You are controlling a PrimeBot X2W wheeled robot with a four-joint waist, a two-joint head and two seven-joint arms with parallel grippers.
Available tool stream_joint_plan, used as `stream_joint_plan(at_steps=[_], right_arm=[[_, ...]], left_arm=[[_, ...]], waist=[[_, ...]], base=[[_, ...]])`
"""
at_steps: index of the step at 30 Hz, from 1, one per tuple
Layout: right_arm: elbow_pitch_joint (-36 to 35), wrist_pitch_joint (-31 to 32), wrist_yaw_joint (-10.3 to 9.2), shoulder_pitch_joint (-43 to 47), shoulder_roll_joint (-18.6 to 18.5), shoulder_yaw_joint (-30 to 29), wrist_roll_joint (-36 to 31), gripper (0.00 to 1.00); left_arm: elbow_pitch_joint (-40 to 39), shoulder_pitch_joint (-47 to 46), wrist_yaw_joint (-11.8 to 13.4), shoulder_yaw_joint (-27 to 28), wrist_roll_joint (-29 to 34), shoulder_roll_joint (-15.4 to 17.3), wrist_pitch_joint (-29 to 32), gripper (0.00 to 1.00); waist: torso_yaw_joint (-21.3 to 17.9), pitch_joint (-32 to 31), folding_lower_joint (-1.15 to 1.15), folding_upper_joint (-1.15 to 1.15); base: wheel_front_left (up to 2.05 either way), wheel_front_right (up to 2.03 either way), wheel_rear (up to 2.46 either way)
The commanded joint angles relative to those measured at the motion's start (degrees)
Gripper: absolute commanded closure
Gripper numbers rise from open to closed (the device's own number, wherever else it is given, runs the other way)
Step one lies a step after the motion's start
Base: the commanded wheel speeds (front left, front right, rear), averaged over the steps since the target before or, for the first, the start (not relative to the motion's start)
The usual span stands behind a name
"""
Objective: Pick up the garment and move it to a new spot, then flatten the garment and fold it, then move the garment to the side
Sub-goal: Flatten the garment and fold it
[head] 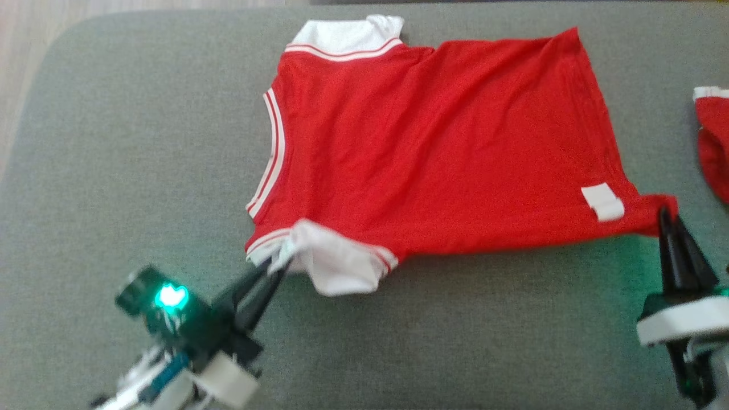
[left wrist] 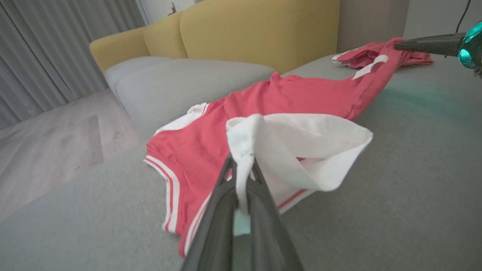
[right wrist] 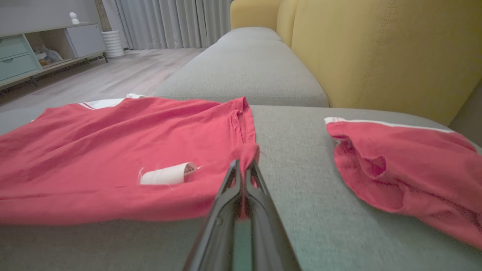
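Matt red cloth garment (head: 433,148), wrinkled

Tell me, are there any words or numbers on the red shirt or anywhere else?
No words or numbers can be read anywhere.
The white tag on the red shirt looks blank here; any print is too small to tell.
The other red garment shows only a white stripe.

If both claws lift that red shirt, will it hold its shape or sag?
Probably floppy: the red shirt wrinkles and drapes between the left claw and right claw. Likely light, since thin pinches of the white sleeve and hem corner hold it. Its middle would likely sag.
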Motion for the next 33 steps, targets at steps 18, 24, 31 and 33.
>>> stream_joint_plan(at_steps=[18, 24, 31, 33], right_arm=[[12.1, -0.3, 0.39, -26.6, -5.7, 8.6, 1.2, 0.89], [18.3, -0.8, 0.39, -30.3, -5.6, 9.8, 1.8, 0.0], [17.6, -1.0, 0.39, -27.8, -4.3, 7.7, 1.3, 0.0], [17.3, -1.0, 0.39, -27.2, -4.1, 7.4, 1.3, 0.0]], left_arm=[[12.3, -26.6, -7.5, 9.9, 4.4, -4.9, -0.1, 1.0], [17.3, -26.6, -7.6, 11.6, 3.3, -8.3, -0.1, 0.0], [17.0, -17.6, -4.6, 16.4, -1.4, -11.0, -0.1, 0.0], [16.8, -16.1, -4.2, 17.2, -2.3, -11.5, -0.1, 0.0]], waist=[[-1.7, 12.9, 0.01, -0.01], [-1.3, 13.2, 0.01, -0.01], [-1.2, 11.5, 0.01, -0.01], [-1.2, 11.3, 0.01, -0.01]], base=[[0.0, 0.0, 0.0], [0.0, 0.0, 0.0], [0.0, 0.0, 0.0], [0.0, 0.0, 0.0]])
